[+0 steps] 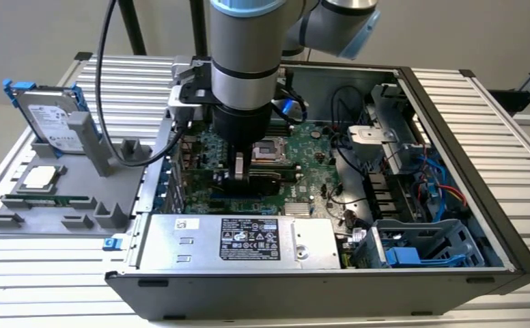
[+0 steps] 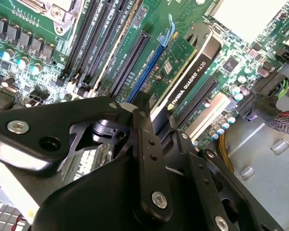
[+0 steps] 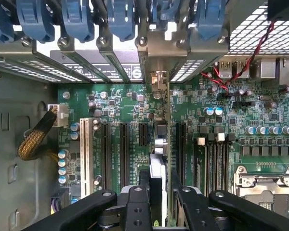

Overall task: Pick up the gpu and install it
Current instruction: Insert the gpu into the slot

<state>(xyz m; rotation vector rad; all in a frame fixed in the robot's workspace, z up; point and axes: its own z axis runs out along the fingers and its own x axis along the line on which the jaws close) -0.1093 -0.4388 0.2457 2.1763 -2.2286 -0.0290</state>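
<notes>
the gripper (image 1: 238,179) hangs inside the open computer case (image 1: 483,205), low over the motherboard (image 1: 315,174), and its two fingers are closed narrowly on the top edge of the gpu (image 2: 185,77). in the second wrist view the card stands on edge between the fingers (image 2: 143,126), directly below the gripper, its black shroud face showing and its bottom edge down at the blue slot (image 2: 149,67); whether it is fully seated i cannot tell. the card's long axis runs along the slot, from the gripper out toward one o'clock in that view. in the first wrist view the gpu (image 3: 156,168) shows edge-on, its long axis running toward twelve o'clock to the rear brackets (image 3: 154,53). one arm, one gpu. on the gray tray (image 1: 28,222) at nine o'clock from the case stand one hard drive (image 1: 51,123) and one memory stick (image 1: 46,201).
</notes>
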